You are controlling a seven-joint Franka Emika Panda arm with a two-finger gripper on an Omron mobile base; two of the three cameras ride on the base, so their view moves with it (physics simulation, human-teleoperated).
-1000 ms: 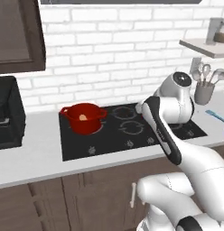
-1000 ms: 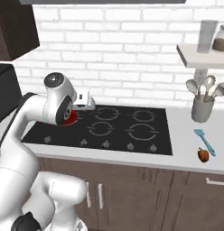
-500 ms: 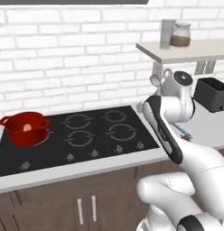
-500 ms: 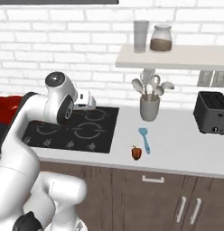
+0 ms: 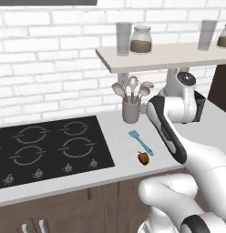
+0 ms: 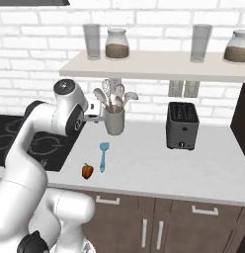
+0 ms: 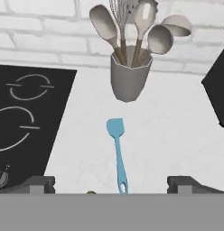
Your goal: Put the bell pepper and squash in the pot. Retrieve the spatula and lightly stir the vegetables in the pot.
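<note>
I stand at a pale counter [image 6: 154,173] against a white brick wall [image 5: 51,68]. A black cooktop [image 5: 46,148] is let into it on my left, its knobs along the front edge. A shelf [image 6: 159,66] above carries glasses and jars. Under the shelf a grey utensil cup [image 7: 127,81] of spoons and a whisk stands near the wall, and a dark toaster [image 6: 182,126] sits further right.

The spatula [image 7: 117,151] lies flat on the counter between the cup and the front edge, blade toward the cup, handle toward me. Just beside its handle end, nearer the cooktop, a small red bell pepper [image 6: 87,171] stands close to the counter's front edge.

My gripper [image 7: 111,182] hangs above the counter with its fingers [image 7: 39,182] wide apart, holding nothing; in the hand view the spatula's handle end lies between them.

The counter is bare between the spatula and the toaster. Overhead, the shelf's front edge juts out over the cup.
</note>
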